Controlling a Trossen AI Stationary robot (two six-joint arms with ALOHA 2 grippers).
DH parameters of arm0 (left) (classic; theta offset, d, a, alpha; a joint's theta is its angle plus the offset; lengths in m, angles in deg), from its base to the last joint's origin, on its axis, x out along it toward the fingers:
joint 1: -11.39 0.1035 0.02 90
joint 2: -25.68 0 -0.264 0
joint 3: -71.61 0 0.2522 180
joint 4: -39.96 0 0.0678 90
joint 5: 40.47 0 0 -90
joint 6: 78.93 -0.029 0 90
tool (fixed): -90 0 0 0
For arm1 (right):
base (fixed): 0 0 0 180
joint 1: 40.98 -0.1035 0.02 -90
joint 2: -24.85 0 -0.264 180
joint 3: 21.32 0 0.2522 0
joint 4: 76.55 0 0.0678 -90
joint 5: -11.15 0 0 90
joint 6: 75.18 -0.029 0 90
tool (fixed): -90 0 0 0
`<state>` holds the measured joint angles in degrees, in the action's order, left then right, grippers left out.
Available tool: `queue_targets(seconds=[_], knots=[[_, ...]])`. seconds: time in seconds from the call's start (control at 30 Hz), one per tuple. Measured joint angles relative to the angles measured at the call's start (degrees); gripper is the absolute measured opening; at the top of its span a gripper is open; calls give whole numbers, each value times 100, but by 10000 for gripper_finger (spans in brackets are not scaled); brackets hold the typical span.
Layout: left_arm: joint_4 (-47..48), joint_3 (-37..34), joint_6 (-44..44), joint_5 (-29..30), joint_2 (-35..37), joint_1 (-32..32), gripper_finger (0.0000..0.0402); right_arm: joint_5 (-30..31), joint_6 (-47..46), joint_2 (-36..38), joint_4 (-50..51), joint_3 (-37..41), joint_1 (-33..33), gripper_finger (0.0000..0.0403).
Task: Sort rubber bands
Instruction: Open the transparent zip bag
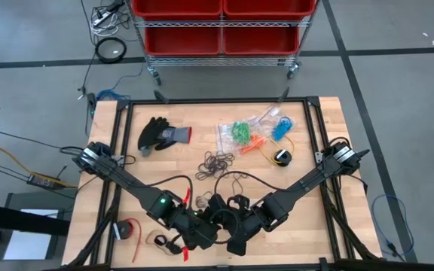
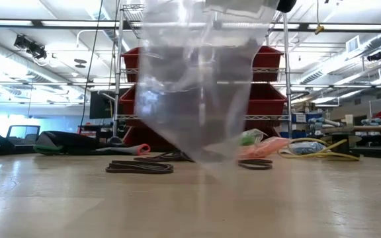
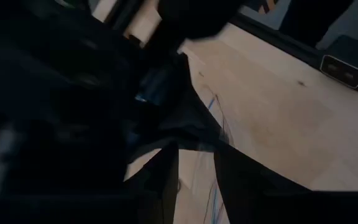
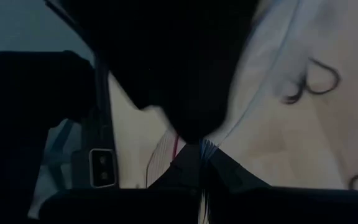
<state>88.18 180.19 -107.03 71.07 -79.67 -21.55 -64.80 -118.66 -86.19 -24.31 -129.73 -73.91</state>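
Note:
A clear plastic bag (image 2: 200, 79) hangs from above in the low view, its lower corner (image 2: 211, 158) down near the tabletop. My two grippers meet at the table's near edge. My right gripper (image 4: 201, 163) is shut on the bag's top edge. My left gripper (image 3: 194, 183) faces it with a gap between its fingers, and the bag's blue-lined edge (image 3: 214, 186) runs through that gap. Whether the left fingers touch the bag I cannot tell. Loose black rubber bands (image 1: 217, 162) lie on the table's middle. Green, orange and blue ones sit in clear bags (image 1: 251, 132) farther back. My right gripper pinches the bag's lined top edge (image 4: 205, 148) between its two shut fingers, slanting down from the table's right side. The bag hangs below the hold, and its film spreads out past the fingertips. One layer or both, I cannot tell.
A black and grey glove (image 1: 162, 135) lies at the far left. A yellow cable with a black piece (image 1: 279, 156) lies to the right of the loose bands. A red roll (image 1: 129, 229) sits near the front left edge. A red-binned rack (image 1: 221, 26) stands beyond the table.

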Motion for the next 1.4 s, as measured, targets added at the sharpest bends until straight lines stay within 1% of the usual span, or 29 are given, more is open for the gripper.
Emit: queue_targets(seconds=[0.1,0.23,0.37,0.5,0.63,1.0,1.23,1.4], knots=[[183,227,-9,30,79,-20,104,102,9,87,11,0,-27,0],[690,541,-22,200,150,-55,102,288,117,302,-4,7,-71,0],[1277,839,-23,385,150,-62,102,542,385,553,-142,7,-72,0],[1561,1006,-20,426,152,-60,102,642,721,727,-363,12,-72,0],[1685,1015,-20,424,152,-62,102,654,917,778,-453,13,-48,0],[2001,1077,22,411,152,-55,102,611,925,778,-426,20,11,0],[1982,1092,414,6,157,-14,102,660,933,772,-424,20,11,0],[1926,1092,433,4,157,-3,102,682,935,769,-428,22,13,0]])
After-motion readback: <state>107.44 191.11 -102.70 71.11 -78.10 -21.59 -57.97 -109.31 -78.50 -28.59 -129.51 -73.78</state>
